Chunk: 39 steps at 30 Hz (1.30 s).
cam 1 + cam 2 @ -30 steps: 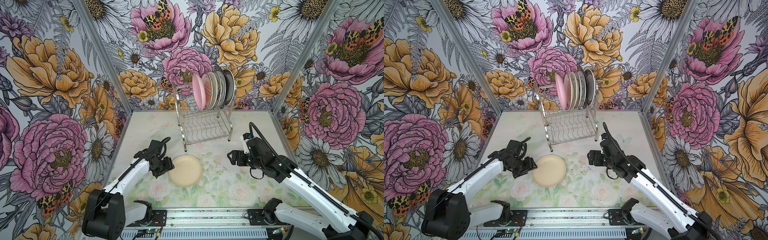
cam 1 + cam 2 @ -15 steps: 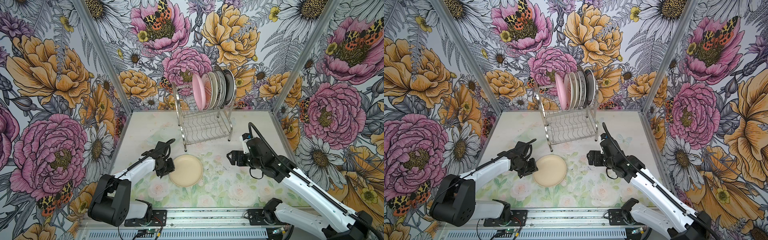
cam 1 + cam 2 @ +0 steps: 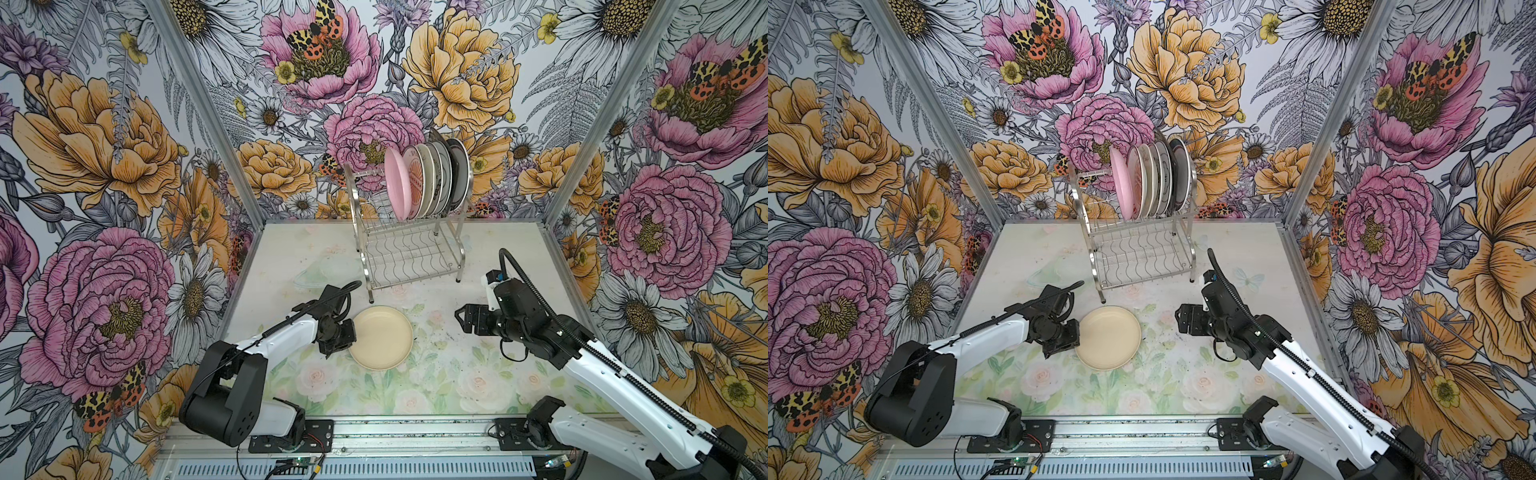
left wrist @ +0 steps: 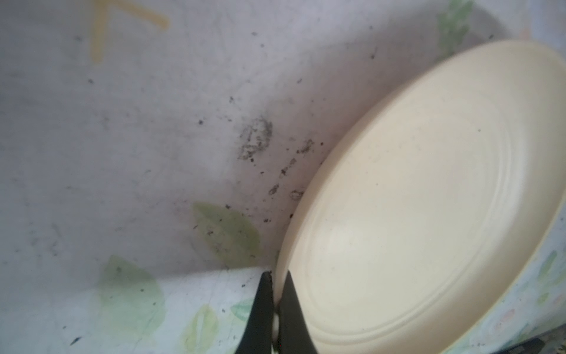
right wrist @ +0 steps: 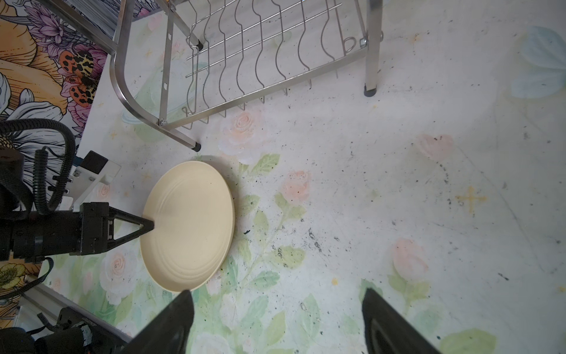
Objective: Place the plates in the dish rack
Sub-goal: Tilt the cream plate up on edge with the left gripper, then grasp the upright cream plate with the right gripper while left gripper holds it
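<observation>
— Flowers cover the walls (image 3: 104, 145) all around, big pink and orange ones. The table (image 3: 457, 374) has pale roses and green leaves on it. What is the left pincer (image 3: 352, 332) doing?

— It is pinched tight on the left edge of the cream plate (image 3: 382, 338). Its two black fingers (image 4: 263, 306) squeeze the rim, one on each side.

— Is the plate flat?

— It sits on the table, just in front of the dish rack (image 3: 409, 257). Maybe the held edge is up a little, but I cannot tell.

— And the right pincer (image 3: 459, 322)?

— Its jaws are spread wide with nothing between them. It is to the right of the cream plate and does not touch it.

— What is around them?

— Little black specks (image 5: 312, 237) and smudges dot the table near the plate. The dish rack stands at the back of the table, close to the back wall. Its top shelf holds a row of plates (image 3: 436, 178) standing on edge. The pink plate (image 3: 397, 183) is at the left end of the row.
</observation>
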Each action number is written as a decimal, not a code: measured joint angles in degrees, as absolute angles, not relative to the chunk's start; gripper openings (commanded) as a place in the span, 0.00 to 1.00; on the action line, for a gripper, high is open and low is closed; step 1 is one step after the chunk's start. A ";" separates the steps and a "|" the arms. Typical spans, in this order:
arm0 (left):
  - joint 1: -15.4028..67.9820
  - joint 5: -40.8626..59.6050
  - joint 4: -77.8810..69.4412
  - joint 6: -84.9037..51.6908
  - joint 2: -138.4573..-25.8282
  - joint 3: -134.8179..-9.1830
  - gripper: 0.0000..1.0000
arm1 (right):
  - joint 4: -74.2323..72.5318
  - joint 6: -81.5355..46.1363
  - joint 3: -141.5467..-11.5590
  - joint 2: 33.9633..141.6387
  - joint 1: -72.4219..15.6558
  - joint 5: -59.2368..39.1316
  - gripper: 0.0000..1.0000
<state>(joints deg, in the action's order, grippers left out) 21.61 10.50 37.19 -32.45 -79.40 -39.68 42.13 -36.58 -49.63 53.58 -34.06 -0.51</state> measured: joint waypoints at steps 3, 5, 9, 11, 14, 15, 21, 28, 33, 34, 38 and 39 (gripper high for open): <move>22.24 10.52 37.12 -32.47 -79.11 -39.66 0.00 | 42.13 -36.60 -49.63 53.58 -34.04 -0.51 0.87; 22.79 10.55 37.19 -32.42 -78.19 -39.68 0.00 | 42.11 -36.60 -49.63 53.58 -34.04 -0.58 0.87; 24.25 11.05 37.43 -31.66 -74.83 -39.68 0.00 | 41.54 -36.56 -49.63 54.39 -34.04 -2.28 0.87; 25.21 11.57 37.43 -31.51 -72.53 -39.75 0.00 | 40.73 -36.56 -49.63 55.77 -34.02 -4.36 0.87; 26.70 12.45 37.50 -31.51 -69.73 -40.62 0.00 | 38.85 -36.56 -49.63 58.85 -34.02 -8.99 0.86; 27.14 12.69 37.52 -31.48 -69.12 -41.06 0.00 | 38.06 -36.53 -49.65 59.94 -34.02 -10.70 0.86; 28.71 14.90 37.17 -31.11 -66.96 -44.77 0.00 | 32.69 -36.60 -49.91 66.35 -33.56 -22.26 0.82; 29.28 17.89 36.07 -30.65 -66.19 -46.52 0.00 | 27.29 -38.00 -50.46 69.28 -32.47 -30.81 0.66; 29.67 19.70 35.33 -30.00 -66.19 -47.13 0.00 | 23.57 -39.46 -50.46 70.26 -31.77 -34.98 0.51; 29.74 20.03 35.20 -30.00 -66.19 -47.16 0.00 | 23.31 -39.66 -50.46 70.52 -31.77 -35.46 0.48; 29.89 20.64 34.83 -29.82 -66.19 -47.24 0.00 | 22.74 -40.29 -50.46 71.11 -31.38 -36.60 0.35; 29.89 20.69 34.79 -29.82 -66.17 -47.27 0.00 | 22.52 -40.47 -50.46 71.11 -31.31 -36.77 0.32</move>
<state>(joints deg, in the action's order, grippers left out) 29.89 20.69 34.79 -29.82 -66.17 -47.27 22.52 -40.47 -50.46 71.11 -31.31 -36.77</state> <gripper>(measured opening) 0.058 0.368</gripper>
